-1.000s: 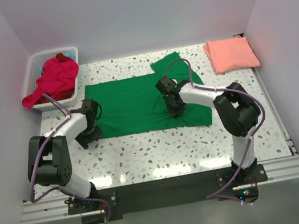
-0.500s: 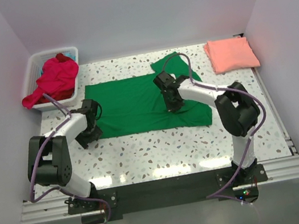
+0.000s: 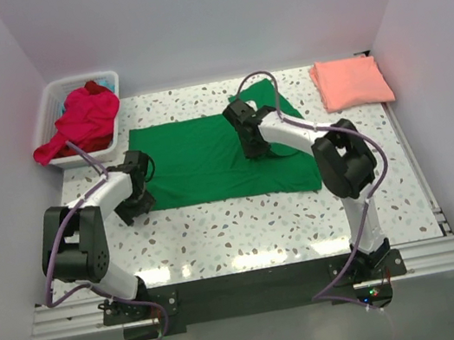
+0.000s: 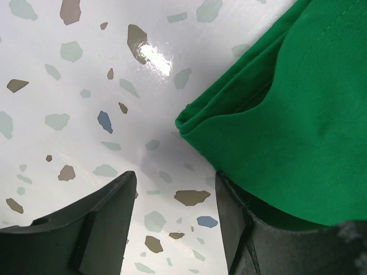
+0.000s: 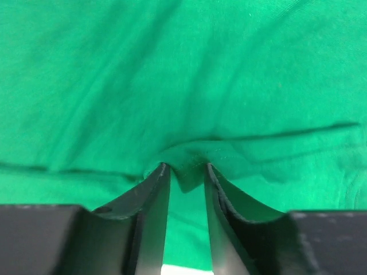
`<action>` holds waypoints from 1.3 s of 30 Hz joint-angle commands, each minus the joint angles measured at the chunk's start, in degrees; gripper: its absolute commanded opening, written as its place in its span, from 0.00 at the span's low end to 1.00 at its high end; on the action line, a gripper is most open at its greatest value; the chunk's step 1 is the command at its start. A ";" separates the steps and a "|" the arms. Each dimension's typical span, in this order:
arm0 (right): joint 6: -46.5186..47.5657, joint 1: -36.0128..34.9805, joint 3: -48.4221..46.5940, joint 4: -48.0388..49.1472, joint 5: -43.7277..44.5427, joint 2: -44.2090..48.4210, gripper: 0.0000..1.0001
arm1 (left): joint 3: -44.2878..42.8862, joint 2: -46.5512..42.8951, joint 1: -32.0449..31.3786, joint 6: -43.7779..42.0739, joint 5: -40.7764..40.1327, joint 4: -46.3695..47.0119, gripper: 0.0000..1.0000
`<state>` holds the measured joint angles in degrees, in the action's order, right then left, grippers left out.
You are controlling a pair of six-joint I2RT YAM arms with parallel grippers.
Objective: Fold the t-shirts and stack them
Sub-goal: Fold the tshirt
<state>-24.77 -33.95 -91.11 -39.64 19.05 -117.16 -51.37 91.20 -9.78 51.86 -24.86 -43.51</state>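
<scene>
The green t-shirt (image 3: pixel 199 162) lies spread flat in the middle of the speckled counter (image 3: pixel 245 220). The right arm stretches far out over the shirt and bends in toward the middle. Its right gripper (image 5: pixel 184 169) points down near the shirt's far sleeve, and its jaws are parted over a small fold of green cloth. The left arm is bent at the elbow and stays low by the shirt's left edge. The left gripper (image 4: pixel 175 180) has its jaws apart, one over the bare counter and one over the folded green edge, and they hold nothing. A folded pink t-shirt (image 3: pixel 351 82) sits in the far right corner. A red t-shirt (image 3: pixel 82 121) hangs out of the white basket (image 3: pixel 52 99) at the far left.
</scene>
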 commanded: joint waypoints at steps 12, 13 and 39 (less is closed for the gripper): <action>-2.56 1.08 1.90 8.17 12.06 8.96 0.36 | -0.83 -2.95 0.20 -3.16 -0.71 2.28 0.62; -2.47 1.26 2.68 8.61 12.24 9.84 0.37 | -0.75 -3.30 0.11 -3.51 -0.63 2.72 0.62; -10.03 3.02 22.82 -0.97 0.90 19.51 0.36 | -6.02 5.39 -3.67 -11.87 5.35 9.85 0.63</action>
<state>-32.69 -31.00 -69.89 -39.75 19.97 -101.32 -57.32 95.88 -13.28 39.62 -19.11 -33.69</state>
